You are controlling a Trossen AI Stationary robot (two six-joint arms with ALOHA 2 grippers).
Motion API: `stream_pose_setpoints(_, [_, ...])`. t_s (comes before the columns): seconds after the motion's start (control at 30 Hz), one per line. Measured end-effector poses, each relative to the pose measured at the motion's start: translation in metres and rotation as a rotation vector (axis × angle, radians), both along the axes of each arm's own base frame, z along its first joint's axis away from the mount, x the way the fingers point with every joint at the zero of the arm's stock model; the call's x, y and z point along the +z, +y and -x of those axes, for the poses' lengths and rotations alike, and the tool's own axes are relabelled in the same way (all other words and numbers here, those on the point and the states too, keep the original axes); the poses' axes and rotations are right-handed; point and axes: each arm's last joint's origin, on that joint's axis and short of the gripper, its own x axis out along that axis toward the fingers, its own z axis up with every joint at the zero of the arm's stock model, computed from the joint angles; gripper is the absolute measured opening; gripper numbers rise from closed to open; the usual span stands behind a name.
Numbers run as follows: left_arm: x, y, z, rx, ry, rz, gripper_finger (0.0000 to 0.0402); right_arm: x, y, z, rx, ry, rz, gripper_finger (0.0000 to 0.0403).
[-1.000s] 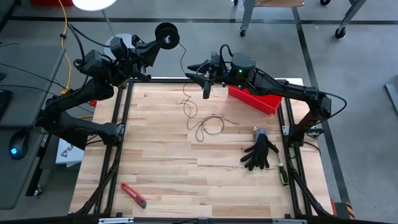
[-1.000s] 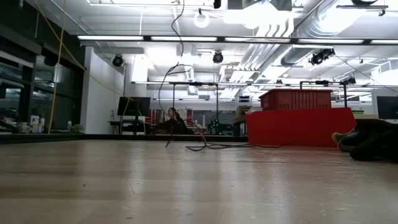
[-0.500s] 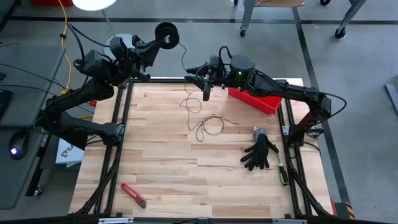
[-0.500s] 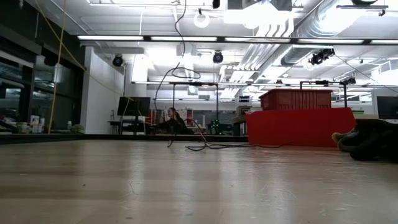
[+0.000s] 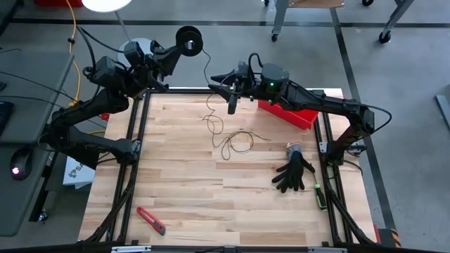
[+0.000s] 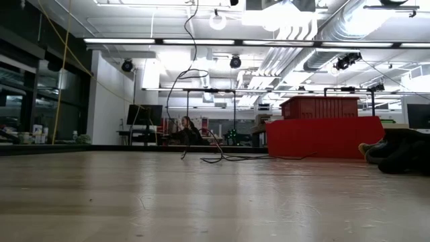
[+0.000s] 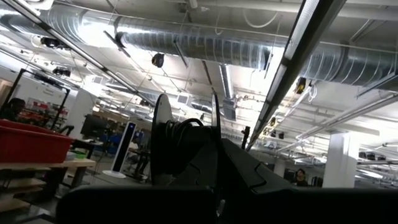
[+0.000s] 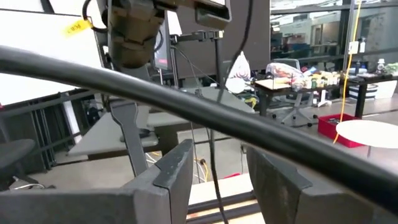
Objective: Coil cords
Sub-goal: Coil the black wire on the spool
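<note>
The small black spool [image 5: 188, 39] is up in the air beyond the table's far left corner, with my left gripper [image 5: 177, 46] shut on it. In the left wrist view the spool [image 7: 183, 134] shows edge-on, with cord wound between its two discs. The thin dark cord [image 5: 207, 67] runs from the spool toward the table and passes through the gap of my open right gripper [image 8: 214, 171], which points level over the table's far edge [image 5: 230, 102]. The cord's remaining length lies in loose loops [image 5: 235, 140] on the wooden table. My left gripper holds the spool at the fingers' free ends, which slant upward from the table's left. The dark fingers [image 7: 239, 165] cover the spool's near rim, so the exact part held does not show. The spool is lifted clear, its discs [image 7: 160, 134] standing upright.
A red bin [image 5: 288, 112] sits at the table's far right, just behind my right gripper. A black glove [image 5: 294, 172] lies at the right, a red cutter [image 5: 151, 220] near the front left, and a green tool [image 5: 320, 195] by the right edge. A yellow cable [image 5: 72, 28] hangs off the table's left.
The hanging stretch of cord between the spool and the table has swayed a little, its loop shifting in the low view. Both arms have kept still.
</note>
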Motion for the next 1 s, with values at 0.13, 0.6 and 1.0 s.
stream_pose_setpoints(0.13, [0.0, 0.0, -0.001, 0.0, 0.002, 0.001, 0.0, 0.001, 0.0, 0.0, 0.003, -0.02, -0.027, 0.0142])
stream_pose_setpoints(0.6, [-0.004, 0.003, -0.011, -0.031, -0.003, 0.013, 0.0, -0.008, -0.002, -0.009, -0.003, 0.002, -0.027, 0.0132])
stream_pose_setpoints(1.0, [-0.003, 0.002, -0.008, -0.022, -0.005, -0.001, 0.0, -0.005, -0.003, -0.008, -0.005, -0.029, -0.02, 0.0061])
